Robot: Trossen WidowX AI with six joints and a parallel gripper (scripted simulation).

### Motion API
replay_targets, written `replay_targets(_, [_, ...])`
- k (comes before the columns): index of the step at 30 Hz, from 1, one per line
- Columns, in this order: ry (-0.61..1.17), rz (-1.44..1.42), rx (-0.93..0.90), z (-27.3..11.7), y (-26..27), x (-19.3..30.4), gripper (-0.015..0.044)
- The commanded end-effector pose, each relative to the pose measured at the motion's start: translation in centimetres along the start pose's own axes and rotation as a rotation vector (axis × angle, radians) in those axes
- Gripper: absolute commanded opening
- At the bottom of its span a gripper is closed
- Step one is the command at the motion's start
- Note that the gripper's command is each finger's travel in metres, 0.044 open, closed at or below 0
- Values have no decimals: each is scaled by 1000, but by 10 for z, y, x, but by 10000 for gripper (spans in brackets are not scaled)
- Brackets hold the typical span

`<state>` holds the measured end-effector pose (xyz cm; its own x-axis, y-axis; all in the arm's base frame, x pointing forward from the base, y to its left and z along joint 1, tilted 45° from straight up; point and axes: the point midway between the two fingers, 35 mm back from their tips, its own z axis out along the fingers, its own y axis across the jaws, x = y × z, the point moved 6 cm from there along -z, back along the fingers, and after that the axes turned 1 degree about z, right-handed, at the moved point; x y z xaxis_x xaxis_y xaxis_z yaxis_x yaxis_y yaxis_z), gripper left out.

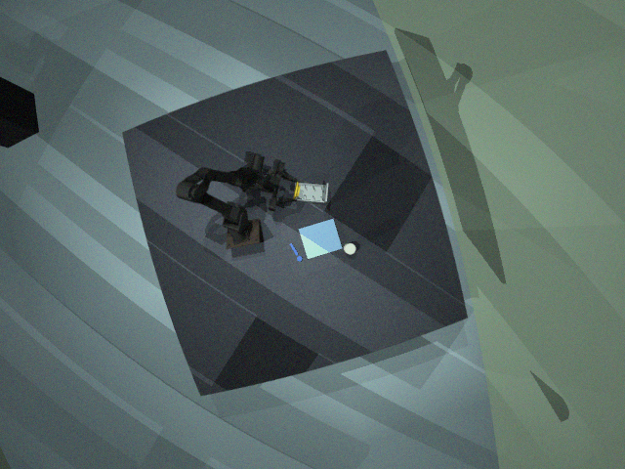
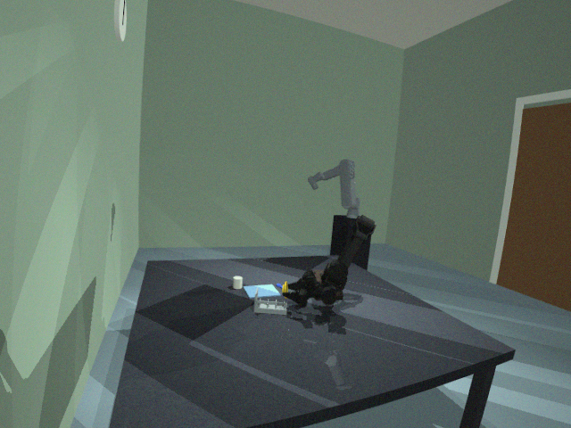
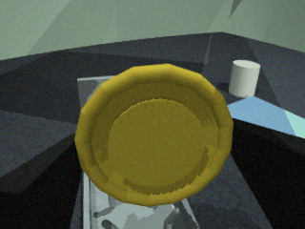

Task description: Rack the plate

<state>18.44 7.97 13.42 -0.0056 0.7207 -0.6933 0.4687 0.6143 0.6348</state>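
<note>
One plate (image 3: 154,135) clamped upright in hand (image 1: 291,191); dish rack (image 1: 312,191) just beyond

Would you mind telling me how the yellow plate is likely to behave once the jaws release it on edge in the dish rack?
The yellow plate looks stiff, keeping its round shape in the gripper. Being round, it would probably roll or topple unless the dish rack rails catch it. Its smooth rim may slip.

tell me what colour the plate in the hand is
Yellow, a mustard shade all over; the plate shows best in the wrist view.
</note>
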Motion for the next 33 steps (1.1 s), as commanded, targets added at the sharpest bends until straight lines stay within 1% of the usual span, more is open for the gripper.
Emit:
replay_targets(1, [-53, 21, -50, -8, -2, 0, 0])
replay_targets(7, [-110, 62, -111, -19, -5, 1, 0])
replay_targets(16, [-112, 64, -113, -19, -5, 1, 0])
replay_targets(33, [-109, 68, -113, -3, -2, 22, 0])
